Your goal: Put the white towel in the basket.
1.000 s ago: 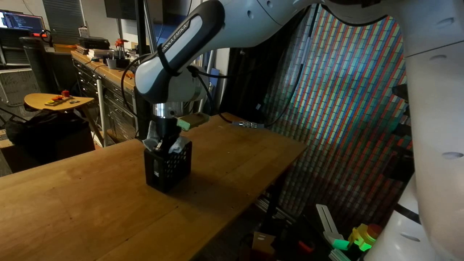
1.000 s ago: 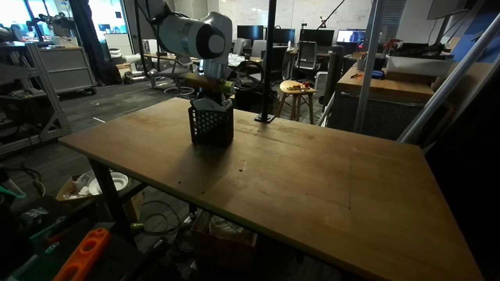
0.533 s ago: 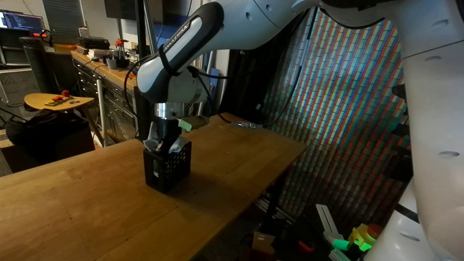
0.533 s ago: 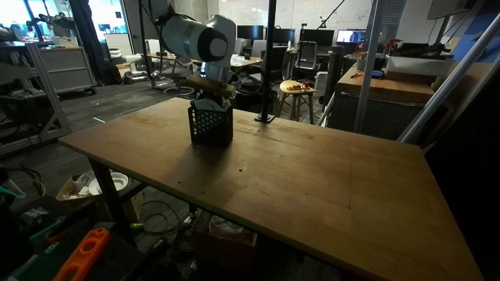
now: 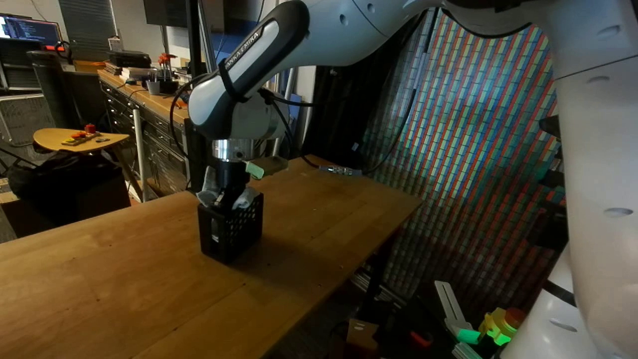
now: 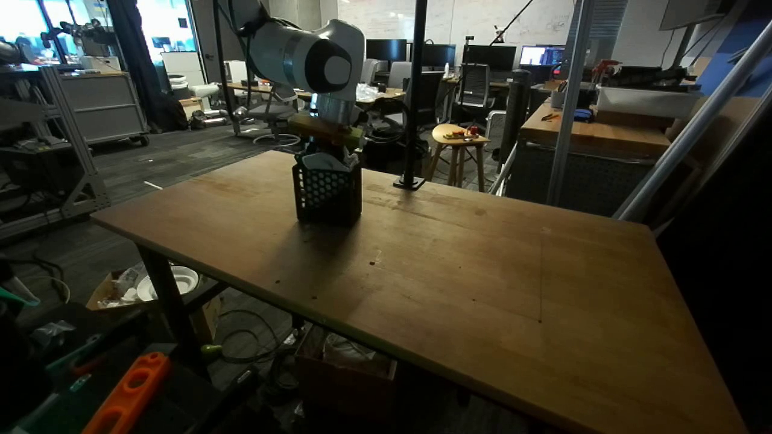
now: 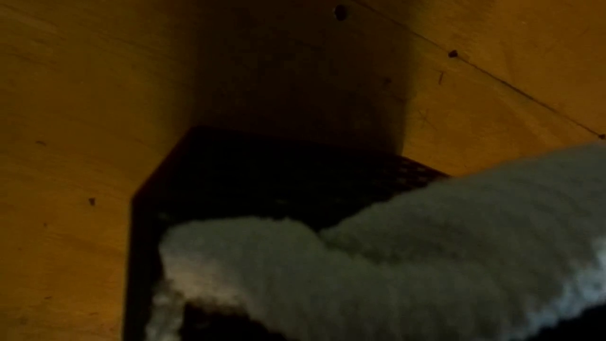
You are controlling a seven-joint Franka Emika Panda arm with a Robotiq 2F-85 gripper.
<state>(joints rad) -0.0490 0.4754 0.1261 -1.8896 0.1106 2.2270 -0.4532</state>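
The black basket with holes in its side stands upright on the wooden table; it also shows in an exterior view and in the wrist view. The whitish-grey towel bulges above the rim on both sides of my gripper. It also shows at the basket's top in an exterior view and fills the lower part of the wrist view. My gripper points down into the basket's mouth, amid the towel. Its fingertips are hidden by towel and basket, so whether it grips cloth does not show.
The wooden table extends around the basket; its edge shows in an exterior view. A black pole on a base stands on the table close to the basket. A cable connector hangs at the table's far side.
The arm dips slightly and then rises slightly. The basket shifts by a very small amount along with it. The towel stays around the gripper at the basket's top.
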